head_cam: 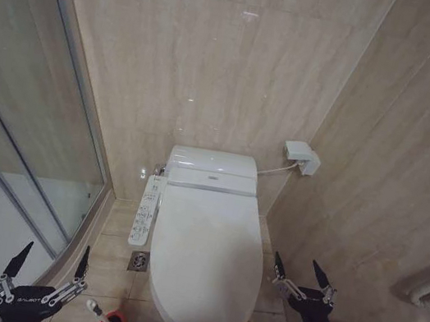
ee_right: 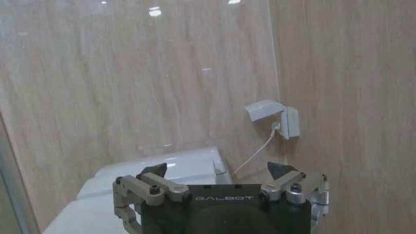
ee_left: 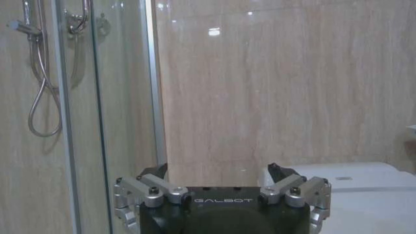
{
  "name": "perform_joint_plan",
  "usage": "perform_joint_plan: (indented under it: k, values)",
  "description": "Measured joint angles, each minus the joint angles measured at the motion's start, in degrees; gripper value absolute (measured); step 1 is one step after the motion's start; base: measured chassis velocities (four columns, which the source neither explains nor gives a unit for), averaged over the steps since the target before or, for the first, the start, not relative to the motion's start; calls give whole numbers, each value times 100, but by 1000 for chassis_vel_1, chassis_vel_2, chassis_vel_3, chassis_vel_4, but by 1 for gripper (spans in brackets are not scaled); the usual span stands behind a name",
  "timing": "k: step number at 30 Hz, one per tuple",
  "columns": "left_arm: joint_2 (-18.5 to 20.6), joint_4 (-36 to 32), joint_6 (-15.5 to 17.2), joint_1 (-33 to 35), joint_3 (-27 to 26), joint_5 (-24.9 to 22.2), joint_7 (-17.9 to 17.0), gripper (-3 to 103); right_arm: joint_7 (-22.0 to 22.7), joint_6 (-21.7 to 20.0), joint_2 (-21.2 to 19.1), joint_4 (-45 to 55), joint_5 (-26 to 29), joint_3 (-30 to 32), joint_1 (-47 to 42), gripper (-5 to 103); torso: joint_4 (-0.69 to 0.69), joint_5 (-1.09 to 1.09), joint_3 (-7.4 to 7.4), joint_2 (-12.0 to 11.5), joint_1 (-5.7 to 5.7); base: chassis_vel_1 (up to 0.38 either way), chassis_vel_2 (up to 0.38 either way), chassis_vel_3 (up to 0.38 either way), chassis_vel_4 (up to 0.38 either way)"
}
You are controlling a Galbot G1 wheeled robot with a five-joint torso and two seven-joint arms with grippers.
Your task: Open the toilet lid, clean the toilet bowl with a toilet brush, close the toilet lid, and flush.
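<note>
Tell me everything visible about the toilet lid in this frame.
The toilet lid is a large glossy white oval cover that looks like plastic. It lies shut and flat over the toilet, its narrow end toward the robot and its hinge end against the white rear unit. A white control panel runs along its side. Nothing touches it: the left gripper and right gripper hang apart from it, open.

Bathroom: toilet lid (head_cam: pixel 206 247), glass shower (head_cam: pixel 17 101)
</note>
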Motion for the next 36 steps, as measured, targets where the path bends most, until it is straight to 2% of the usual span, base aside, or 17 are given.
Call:
perform_joint_plan:
  k: [36]
  values:
    - [0, 0, 0, 0, 0, 0, 0, 100, 0, 0, 0, 0, 0, 1, 0, 100, 0, 0, 0, 0, 0, 0, 0, 0, 0]
